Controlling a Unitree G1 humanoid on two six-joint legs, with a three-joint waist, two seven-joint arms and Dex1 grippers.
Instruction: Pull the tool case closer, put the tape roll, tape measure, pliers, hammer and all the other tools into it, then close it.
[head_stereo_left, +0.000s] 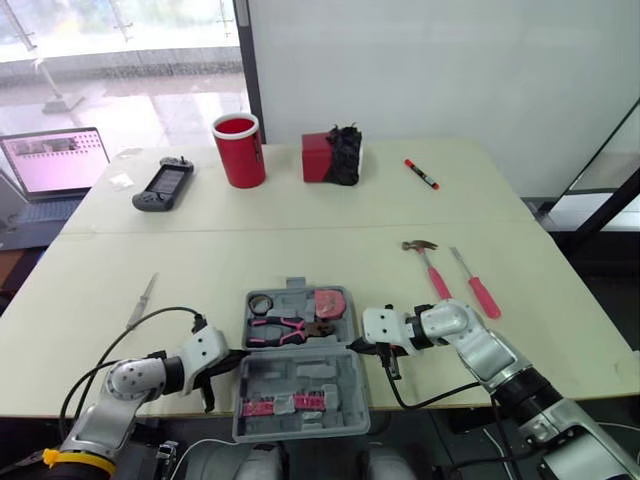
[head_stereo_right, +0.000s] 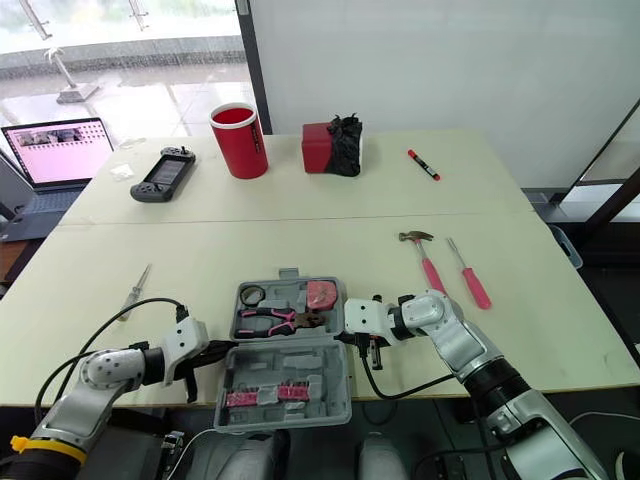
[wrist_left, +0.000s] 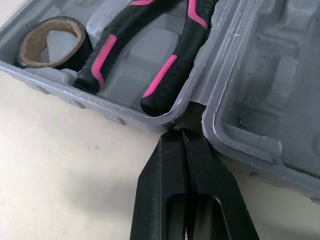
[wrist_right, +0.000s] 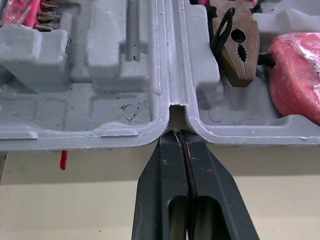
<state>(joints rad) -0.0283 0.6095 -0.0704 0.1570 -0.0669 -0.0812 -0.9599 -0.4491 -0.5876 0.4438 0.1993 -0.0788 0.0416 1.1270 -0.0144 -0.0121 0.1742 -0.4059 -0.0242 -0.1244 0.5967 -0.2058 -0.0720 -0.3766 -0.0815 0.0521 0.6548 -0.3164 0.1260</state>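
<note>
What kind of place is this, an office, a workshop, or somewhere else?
Probably an office or lab room rather than a workshop: two plain cream tables set edge to edge, an open laptop beside a large window looking outdoors, and a bare white wall.

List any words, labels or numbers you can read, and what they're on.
No text can be read.
On the laptop screen: a pink page with rows of marks, too small to read.
On the tool case, red cup and red box: no lettering visible.
</note>
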